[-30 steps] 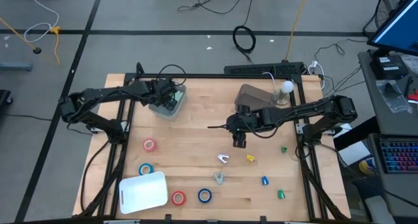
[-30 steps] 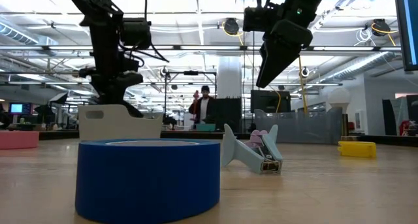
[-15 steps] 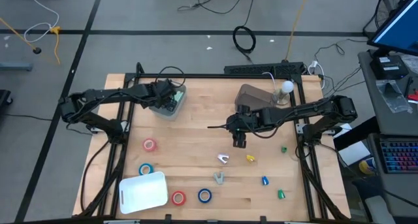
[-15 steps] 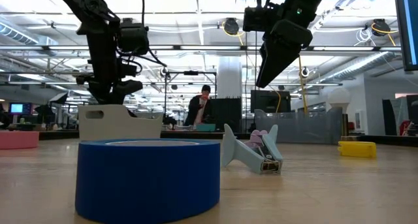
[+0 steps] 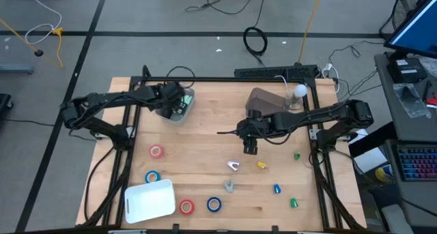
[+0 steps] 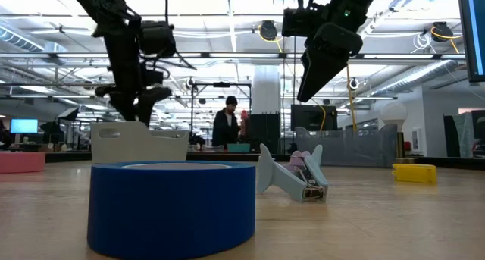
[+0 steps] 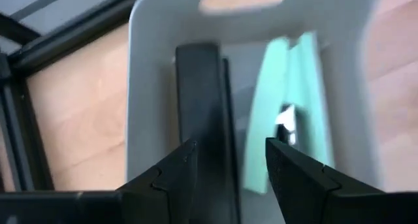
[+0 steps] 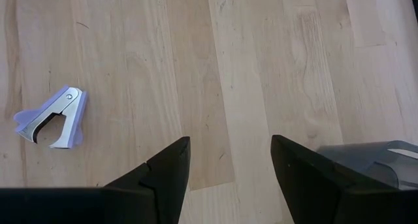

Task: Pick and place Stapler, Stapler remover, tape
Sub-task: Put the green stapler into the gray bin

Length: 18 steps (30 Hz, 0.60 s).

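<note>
Two staplers [image 7: 199,119] in grey bin [image 7: 147,87]

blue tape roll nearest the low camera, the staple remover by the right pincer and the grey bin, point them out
blue tape roll [image 6: 173,207], low view, front wall.
staple remover [image 8: 52,117], right wrist view, lilac body.
grey bin [image 7: 147,87], left wrist view, side wall.

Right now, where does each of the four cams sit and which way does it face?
High: overhead, straight down; both arms, left pincer over the grey bin.
Low: tabletop height, level into the room; blue tape close up, arms overhead.
Left wrist: down into that bin, black stapler between its fingers.
Right wrist: down at bare wood, staple remover.
High and left wrist share the bin.
</note>
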### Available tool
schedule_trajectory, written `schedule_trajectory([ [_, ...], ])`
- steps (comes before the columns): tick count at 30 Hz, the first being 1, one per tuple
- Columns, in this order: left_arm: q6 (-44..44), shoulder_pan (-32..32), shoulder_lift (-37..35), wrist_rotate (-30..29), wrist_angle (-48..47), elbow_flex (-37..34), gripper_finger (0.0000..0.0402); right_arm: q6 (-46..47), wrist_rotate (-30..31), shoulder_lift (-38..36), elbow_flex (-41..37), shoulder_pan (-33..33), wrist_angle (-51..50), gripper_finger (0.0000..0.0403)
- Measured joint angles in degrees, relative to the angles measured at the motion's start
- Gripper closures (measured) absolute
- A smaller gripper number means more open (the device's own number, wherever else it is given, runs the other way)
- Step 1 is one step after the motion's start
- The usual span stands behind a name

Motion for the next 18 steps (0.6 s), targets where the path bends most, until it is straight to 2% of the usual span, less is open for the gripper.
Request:
schedule_trajectory([
  [6,2.94,-1.18,-5.39,9.09,-0.70,4.77,0.0216,0.61,-0.04,0.00,0.00,0.07,-2.04,0.0197],
  [12,4.96,-5.27,-13.71,20.05,-0.96,5.47,0.0216,5.09,-0.40,-0.02,0.00,0.07,-10.77,0.0197],
  [18,1.89,-10.88,-19.59,22.68,-1.51,5.47,0.0215,11.25,-7.29,-0.09,0.00,0.09,-21.99,0.0197],
])
